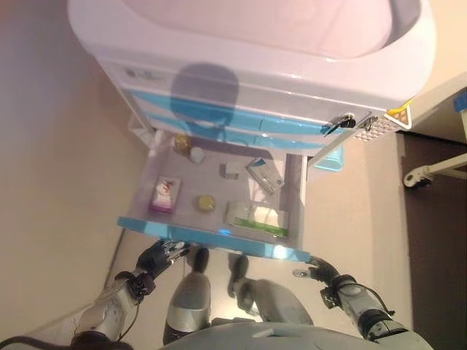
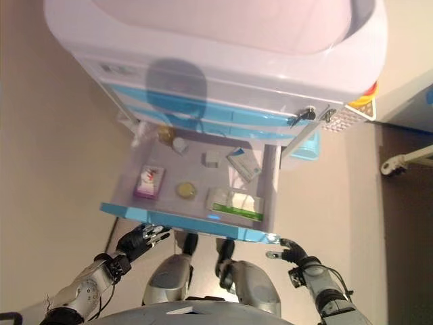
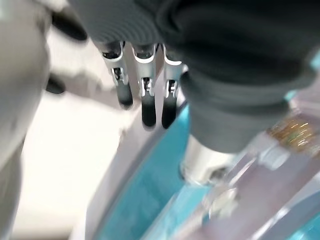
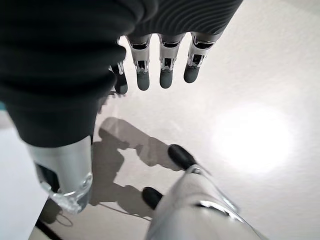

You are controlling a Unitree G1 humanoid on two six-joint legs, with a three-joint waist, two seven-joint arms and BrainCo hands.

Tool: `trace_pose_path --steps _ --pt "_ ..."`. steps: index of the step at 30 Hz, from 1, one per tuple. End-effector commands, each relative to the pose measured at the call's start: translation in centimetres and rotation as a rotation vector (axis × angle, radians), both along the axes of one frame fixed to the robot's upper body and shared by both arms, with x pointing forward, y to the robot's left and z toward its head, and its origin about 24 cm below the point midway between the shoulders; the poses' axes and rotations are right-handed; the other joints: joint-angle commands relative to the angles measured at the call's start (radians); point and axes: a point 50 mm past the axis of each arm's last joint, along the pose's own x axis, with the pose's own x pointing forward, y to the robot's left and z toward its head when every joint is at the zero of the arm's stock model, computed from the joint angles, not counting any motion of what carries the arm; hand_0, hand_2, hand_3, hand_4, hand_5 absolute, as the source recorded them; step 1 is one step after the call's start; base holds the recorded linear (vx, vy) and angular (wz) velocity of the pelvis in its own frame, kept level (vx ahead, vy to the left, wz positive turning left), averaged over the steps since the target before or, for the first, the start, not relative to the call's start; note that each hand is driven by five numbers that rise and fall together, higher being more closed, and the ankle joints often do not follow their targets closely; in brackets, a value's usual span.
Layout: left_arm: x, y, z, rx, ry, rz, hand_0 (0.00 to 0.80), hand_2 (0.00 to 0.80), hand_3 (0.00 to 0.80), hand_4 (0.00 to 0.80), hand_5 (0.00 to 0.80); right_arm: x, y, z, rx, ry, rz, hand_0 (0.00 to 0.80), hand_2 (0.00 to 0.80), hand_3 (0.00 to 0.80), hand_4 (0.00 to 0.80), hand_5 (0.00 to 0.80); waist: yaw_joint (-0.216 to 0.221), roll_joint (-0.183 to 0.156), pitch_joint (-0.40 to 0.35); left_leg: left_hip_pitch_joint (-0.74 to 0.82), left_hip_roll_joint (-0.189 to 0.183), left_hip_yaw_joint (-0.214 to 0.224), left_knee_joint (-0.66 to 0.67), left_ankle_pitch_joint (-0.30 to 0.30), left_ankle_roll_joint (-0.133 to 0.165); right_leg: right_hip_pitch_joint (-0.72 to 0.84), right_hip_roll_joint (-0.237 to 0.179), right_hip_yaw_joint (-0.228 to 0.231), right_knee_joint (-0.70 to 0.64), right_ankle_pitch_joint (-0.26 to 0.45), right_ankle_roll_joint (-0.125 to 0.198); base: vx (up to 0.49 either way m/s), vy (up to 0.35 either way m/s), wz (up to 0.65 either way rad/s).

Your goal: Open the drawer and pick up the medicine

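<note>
The drawer (image 1: 211, 237) of the white cart stands pulled out, with a light blue front. Inside lie a pink box (image 1: 165, 195), a round yellow tin (image 1: 206, 202), a green and white box (image 1: 257, 218), a small white box (image 1: 232, 170), a teal pack (image 1: 265, 175) and two small bottles (image 1: 188, 148) at the back. My left hand (image 1: 162, 257) is open just below the drawer front's left end, its fingers (image 3: 145, 100) straight beside the blue front. My right hand (image 1: 315, 271) is open and empty below the front's right corner, its fingers (image 4: 162, 70) over the floor.
The white cart (image 1: 255, 95) has more blue drawers above the open one and a key (image 1: 340, 124) in a lock at its right. A caster wheel (image 1: 416, 179) of another piece of furniture stands on the floor at the right.
</note>
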Motion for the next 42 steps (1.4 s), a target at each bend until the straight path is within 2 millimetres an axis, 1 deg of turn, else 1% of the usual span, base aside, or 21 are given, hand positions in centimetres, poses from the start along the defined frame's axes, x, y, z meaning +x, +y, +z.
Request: trace_pose_path --steps 1,3,6,8,11,12,13,16,23,24,25,28,29,31,33,35,37,38,39,40,42 --pt "1.6 5.7 1.6 0.278 -0.094 0.202 0.000 0.000 0.000 0.000 0.000 -3.4 -2.7 -0.4 -0.069 0.093 0.029 0.000 0.000 0.000 0.000 0.000 -0.027 0.034 -0.128 -0.039 -0.087 0.056 -0.019 0.016 0.089 -0.014 -0.076 0.050 0.021 0.054 0.115 0.042 0.018 -0.30" --pt "0.9 6.3 0.3 0.330 -0.005 0.261 0.000 0.000 0.000 0.000 0.000 -3.4 -2.5 -0.4 -0.069 0.089 0.040 0.000 0.000 0.000 0.000 0.000 -0.044 0.030 -0.125 -0.032 -0.082 0.069 -0.025 0.015 0.091 -0.017 -0.075 0.058 0.020 0.058 0.120 0.032 0.012 -0.31" --pt "-0.4 7.5 -1.2 0.462 0.128 0.319 0.000 0.000 0.000 0.000 0.000 -3.3 -2.4 -0.4 -0.076 0.081 0.038 0.000 0.000 0.000 0.000 0.000 -0.068 0.021 -0.126 -0.028 -0.078 0.085 -0.030 0.013 0.091 -0.020 -0.074 0.071 0.013 0.063 0.124 0.022 0.007 -0.25" --pt "-1.5 8.2 -1.9 0.558 0.217 0.310 0.000 0.000 0.000 0.000 0.000 -3.1 -2.4 -0.4 -0.081 0.071 0.030 0.000 0.000 0.000 0.000 0.000 -0.080 0.017 -0.126 -0.028 -0.077 0.094 -0.030 0.012 0.090 -0.019 -0.074 0.079 0.005 0.065 0.125 0.008 0.006 -0.07" --pt "-2.9 8.8 -2.7 0.641 0.328 0.278 0.000 0.000 0.000 0.000 0.000 -2.9 -2.8 -0.2 -0.091 0.044 0.002 0.000 0.000 0.000 0.000 0.000 -0.094 0.012 -0.126 -0.027 -0.078 0.103 -0.030 0.009 0.090 -0.019 -0.073 0.086 -0.006 0.070 0.127 -0.002 0.009 -0.20" --pt "-3.9 9.0 -3.2 0.664 0.388 0.266 0.000 0.000 0.000 0.000 0.000 -2.7 -3.1 0.0 -0.100 0.024 -0.021 0.000 0.000 0.000 0.000 0.000 -0.100 0.011 -0.126 -0.026 -0.078 0.109 -0.028 0.006 0.090 -0.018 -0.074 0.090 -0.013 0.073 0.128 0.000 0.010 -0.20" --pt "-4.2 9.0 -3.3 0.664 0.405 0.265 0.000 0.000 0.000 0.000 0.000 -2.7 -3.2 0.1 -0.102 0.020 -0.026 0.000 0.000 0.000 0.000 0.000 -0.101 0.011 -0.126 -0.026 -0.078 0.110 -0.027 0.005 0.090 -0.017 -0.075 0.091 -0.015 0.074 0.128 0.007 0.016 -0.14" --pt "-6.8 8.8 -4.4 0.645 0.533 0.236 0.000 0.000 0.000 0.000 0.000 -2.2 -4.3 0.7 -0.131 -0.037 -0.093 0.000 0.000 0.000 0.000 0.000 -0.112 0.008 -0.129 -0.020 -0.080 0.119 -0.026 0.001 0.089 -0.009 -0.074 0.101 -0.033 0.083 0.130 0.017 0.014 -0.14" --pt "-12.7 6.7 -6.6 0.522 0.809 0.153 0.000 0.000 0.000 0.000 0.000 -0.6 -6.4 2.7 -0.173 -0.175 -0.196 0.000 0.000 0.000 0.000 0.000 -0.117 -0.005 -0.138 -0.010 -0.079 0.137 -0.044 -0.001 0.088 -0.003 -0.072 0.116 -0.067 0.105 0.139 0.010 -0.006 -0.08" --pt "-12.9 6.5 -6.7 0.515 0.821 0.144 0.000 0.000 0.000 0.000 0.000 -0.4 -6.6 2.9 -0.179 -0.192 -0.202 0.000 0.000 0.000 0.000 0.000 -0.117 -0.006 -0.139 -0.009 -0.079 0.139 -0.045 -0.002 0.088 -0.003 -0.071 0.117 -0.069 0.106 0.139 0.004 -0.019 -0.20" --pt "-13.5 6.1 -6.9 0.498 0.842 0.135 0.000 0.000 0.000 0.000 0.000 0.2 -7.0 3.6 -0.185 -0.234 -0.221 0.000 0.000 0.000 0.000 0.000 -0.118 -0.008 -0.139 -0.009 -0.078 0.142 -0.046 -0.003 0.089 -0.004 -0.069 0.119 -0.072 0.108 0.140 -0.003 -0.018 -0.14" --pt "-14.9 5.3 -7.3 0.447 0.865 0.159 0.000 0.000 0.000 0.000 0.000 3.1 -7.7 6.5 -0.238 -0.413 -0.238 0.000 0.000 0.000 0.000 0.000 -0.125 -0.016 -0.137 -0.007 -0.076 0.149 -0.046 -0.010 0.090 -0.006 -0.066 0.129 -0.074 0.110 0.140 -0.011 -0.015 -0.08" --pt "-15.1 5.1 -7.4 0.442 0.865 0.159 0.000 0.000 0.000 0.000 0.000 3.7 -7.5 7.2 -0.249 -0.455 -0.230 0.000 0.000 0.000 0.000 0.000 -0.127 -0.018 -0.136 -0.007 -0.076 0.151 -0.046 -0.011 0.090 -0.006 -0.065 0.131 -0.075 0.110 0.140 -0.023 -0.017 -0.14" --pt "-15.5 4.5 -7.7 0.433 0.848 0.140 0.000 0.000 0.000 0.000 0.000 6.0 -6.6 10.2 -0.280 -0.631 -0.195 0.000 0.000 0.000 0.000 0.000 -0.136 -0.025 -0.133 -0.009 -0.074 0.157 -0.050 -0.013 0.089 -0.010 -0.062 0.138 -0.083 0.117 0.141 -0.044 -0.019 -0.13" --pt "-15.4 3.8 -7.9 0.424 0.830 0.108 0.000 0.000 0.000 0.000 0.000 7.1 -5.7 12.3 -0.258 -0.738 -0.182 0.000 0.000 0.000 0.000 0.000 -0.143 -0.031 -0.130 -0.011 -0.070 0.163 -0.052 -0.014 0.089 -0.016 -0.061 0.140 -0.085 0.121 0.144 -0.047 -0.019 -0.10" --pt "-15.3 3.0 -8.1 0.407 0.806 0.075 0.000 0.000 0.000 0.000 0.000 8.0 -4.5 14.6 -0.202 -0.864 -0.138 0.000 0.000 0.000 0.000 0.000 -0.155 -0.037 -0.128 -0.011 -0.067 0.170 -0.056 -0.015 0.089 -0.022 -0.058 0.147 -0.088 0.124 0.147 -0.039 -0.016 -0.10" --pt "-15.3 2.1 -8.4 0.383 0.794 0.071 0.000 0.000 0.000 0.000 0.000 8.4 -3.0 16.1 -0.146 -0.939 -0.071 0.000 0.000 0.000 0.000 0.000 -0.163 -0.042 -0.128 -0.013 -0.066 0.177 -0.055 -0.016 0.091 -0.027 -0.056 0.152 -0.085 0.124 0.147 -0.023 -0.011 -0.12" --pt "-15.4 1.7 -8.5 0.364 0.789 0.065 0.000 0.000 0.000 0.000 0.000 8.4 -2.2 16.7 -0.114 -0.967 -0.038 0.000 0.000 0.000 0.000 0.000 -0.167 -0.045 -0.126 -0.016 -0.065 0.179 -0.053 -0.018 0.093 -0.031 -0.055 0.155 -0.083 0.123 0.148 -0.032 -0.016 -0.12" --pt "-15.4 1.2 -8.7 0.337 0.784 0.086 0.000 0.000 0.000 0.000 0.000 8.4 -1.1 17.6 -0.073 -1.002 0.037 0.000 0.000 0.000 0.000 0.000 -0.172 -0.050 -0.125 -0.019 -0.063 0.185 -0.051 -0.019 0.094 -0.036 -0.055 0.157 -0.078 0.121 0.149 -0.034 -0.021 -0.13" --pt "-15.4 1.0 -8.7 0.323 0.782 0.100 0.000 0.000 0.000 0.000 0.000 8.4 -0.6 18.0 -0.050 -1.018 0.078 0.000 0.000 0.000 0.000 0.000 -0.174 -0.052 -0.125 -0.020 -0.062 0.187 -0.050 -0.020 0.094 -0.039 -0.055 0.157 -0.077 0.121 0.150 -0.036 -0.030 -0.13" --pt "-15.4 0.6 -8.8 0.282 0.775 0.131 0.000 0.000 0.000 0.000 0.000 8.0 1.3 19.1 0.042 -1.054 0.205 0.000 0.000 0.000 0.000 0.000 -0.177 -0.062 -0.124 -0.025 -0.061 0.193 -0.047 -0.023 0.095 -0.044 -0.054 0.160 -0.074 0.122 0.151 -0.025 -0.032 -0.09"
